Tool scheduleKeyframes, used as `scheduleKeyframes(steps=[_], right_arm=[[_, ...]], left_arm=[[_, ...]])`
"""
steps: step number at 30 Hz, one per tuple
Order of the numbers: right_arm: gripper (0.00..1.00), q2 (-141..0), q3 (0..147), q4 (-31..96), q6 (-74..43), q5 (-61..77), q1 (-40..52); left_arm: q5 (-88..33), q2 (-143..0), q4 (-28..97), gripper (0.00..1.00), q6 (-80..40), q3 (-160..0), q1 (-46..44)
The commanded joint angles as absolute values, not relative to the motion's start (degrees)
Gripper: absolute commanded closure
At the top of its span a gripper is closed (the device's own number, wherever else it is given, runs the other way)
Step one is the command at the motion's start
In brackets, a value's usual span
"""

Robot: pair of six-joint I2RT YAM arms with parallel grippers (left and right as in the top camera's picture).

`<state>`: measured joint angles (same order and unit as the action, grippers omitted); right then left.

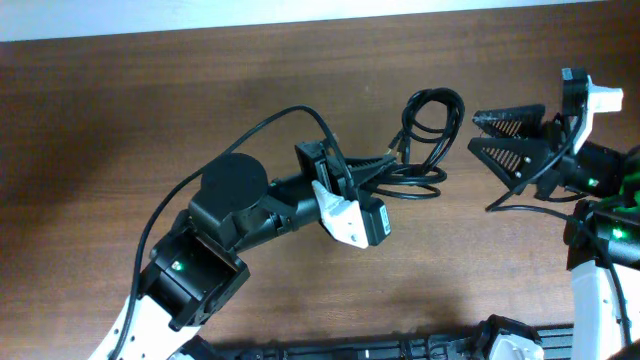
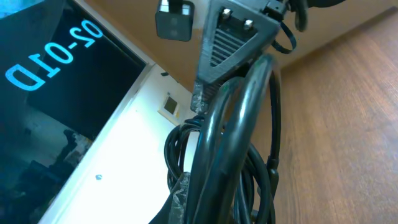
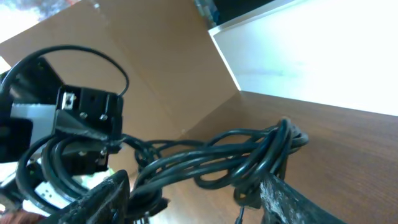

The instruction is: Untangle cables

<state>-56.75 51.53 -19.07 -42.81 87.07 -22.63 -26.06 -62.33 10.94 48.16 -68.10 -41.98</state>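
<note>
1 cable bundle [image 1: 428, 135] pinched by L fingers [image 2: 231, 45].

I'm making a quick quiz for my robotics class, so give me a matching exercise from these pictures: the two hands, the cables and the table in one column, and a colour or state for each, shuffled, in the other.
Column one:
1. left hand
2. right hand
3. cables
4. table

Column two:
A. brown wood grain
B. open, nothing gripped
C. closed tight on the bundle
D. black, in tangled loops

Pairs: 1-C, 2-B, 3-D, 4-A
</note>
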Motion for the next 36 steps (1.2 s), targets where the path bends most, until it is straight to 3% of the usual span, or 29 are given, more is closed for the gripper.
scheduleKeyframes(steps=[1,10,18,25,32,36], right_arm=[[0.32,-56.6,52.1,-22.7,-42.3,88.9,-23.0],[0.33,-56.6,52.1,-48.2,-42.3,88.9,-21.6],[0.34,-58.4,52.1,-34.7,-42.7,88.9,-17.5],[0.36,-58.4,52.0,-21.5,-42.7,88.9,-17.5],[0.37,-58.4,51.9,-21.2,-42.7,88.9,-17.5],[0.34,-58.6,51.9,-21.3,-42.7,87.8,-17.6]], left_arm=[[-25.7,-60.8,10.0,1.00,47.3,-68.4,-41.9],[-38.9,-61.6,9.5,1.00,47.4,-68.4,-41.9],[-37.0,-62.1,5.7,1.00,46.3,-68.4,-41.9],[-26.6,-62.1,-3.3,1.00,30.7,-68.4,-41.9],[-10.1,-62.1,-4.1,1.00,12.8,-68.4,-41.9],[-8.5,-62.1,-3.6,1.00,8.4,-68.4,-41.9]])
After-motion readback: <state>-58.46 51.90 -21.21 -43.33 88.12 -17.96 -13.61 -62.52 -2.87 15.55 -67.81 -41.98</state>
